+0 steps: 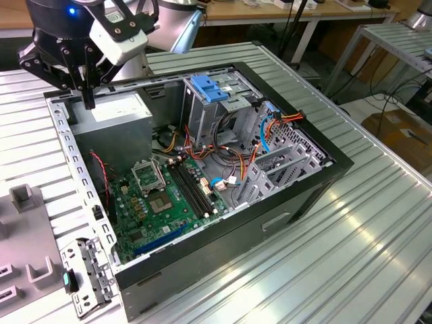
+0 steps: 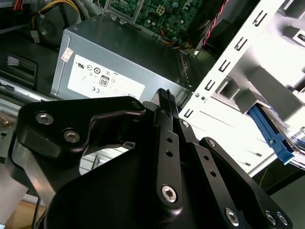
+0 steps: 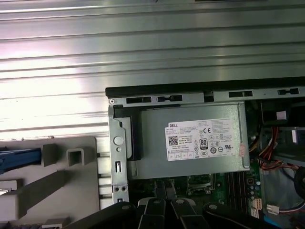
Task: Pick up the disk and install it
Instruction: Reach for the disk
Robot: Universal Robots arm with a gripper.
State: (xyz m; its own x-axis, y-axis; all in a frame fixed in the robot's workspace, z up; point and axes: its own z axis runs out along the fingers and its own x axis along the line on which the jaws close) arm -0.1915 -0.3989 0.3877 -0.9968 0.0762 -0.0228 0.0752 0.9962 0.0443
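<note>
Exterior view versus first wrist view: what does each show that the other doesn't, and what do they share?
Exterior view: the blue latch on the drive cage. First wrist view: a blue piece on the grey fixture. Both: the power supply, the motherboard and the shut end effector.

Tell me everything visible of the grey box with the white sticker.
The grey box is rectangular sheet metal with a white printed sticker on its upward face. It lies flat in a corner of the open case, beside the green motherboard. The shut gripper hangs over it; contact cannot be judged.
</note>
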